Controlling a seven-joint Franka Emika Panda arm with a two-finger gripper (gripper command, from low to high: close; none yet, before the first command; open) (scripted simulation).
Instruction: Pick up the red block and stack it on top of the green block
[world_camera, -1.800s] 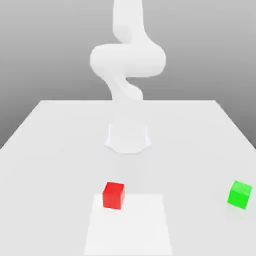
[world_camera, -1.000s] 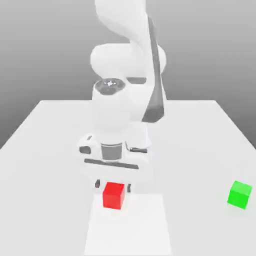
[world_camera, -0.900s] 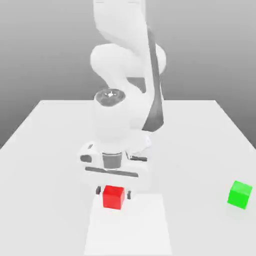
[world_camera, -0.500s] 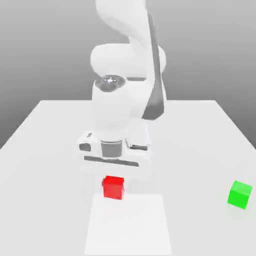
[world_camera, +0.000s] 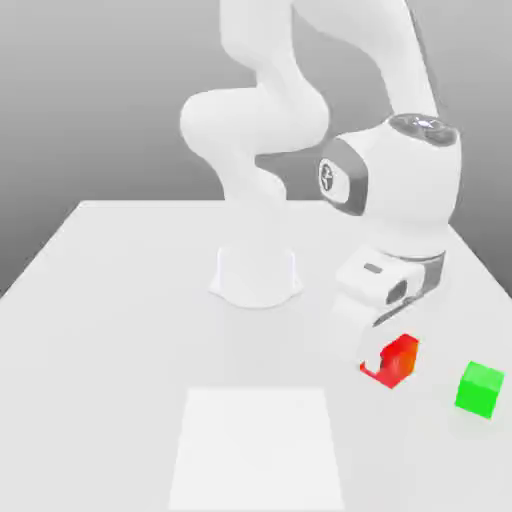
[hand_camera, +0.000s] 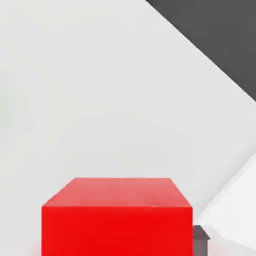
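The red block (world_camera: 398, 359) had left the frame's lower centre, clamped in the gripper (world_camera: 385, 362), and hung lower right, near the green block (world_camera: 479, 389). Judged from this, only placing remained.

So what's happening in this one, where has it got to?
A white robot arm's two-finger gripper is shut on the small bright red cube and holds it above the white table, toward the exterior view's right. The small bright green cube sits on the table just to the right of it, apart from the red one. The stacking is not yet done.
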